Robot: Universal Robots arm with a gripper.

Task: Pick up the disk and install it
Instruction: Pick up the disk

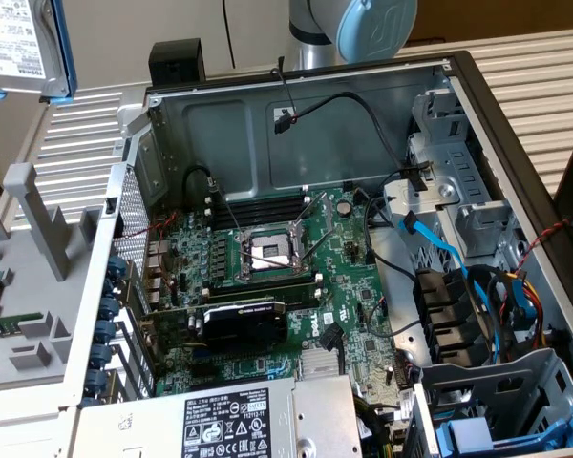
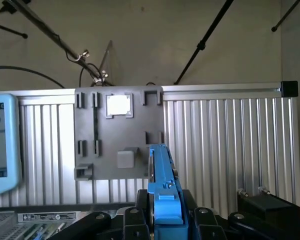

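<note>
Disk [image 1: 17,43], a silver hard drive with a white label in a bright blue carrier, hangs in the air outside the open computer case [image 1: 296,124], beyond the case's corner at the exterior view's upper left. In the wrist view the disk [image 2: 162,185] is seen edge-on, with its blue carrier upright between the black fingers of the gripper [image 2: 165,212]. The gripper is closed partway, clamped onto the carrier. Beyond the disk, a grey parts tray [image 2: 90,150] holds a small silver processor chip [image 2: 118,105]. Inside the case, metal drive bays [image 1: 458,200] line the side at the exterior view's right, with blue cables [image 1: 449,262] lying just beside them. The step in hand appears to be carrying the disk toward the case. Doing it well likely means keeping the grip square on the carrier, holding the disk free of tilt, and travelling high enough over the case wall and loose cables that nothing snags.
</note>
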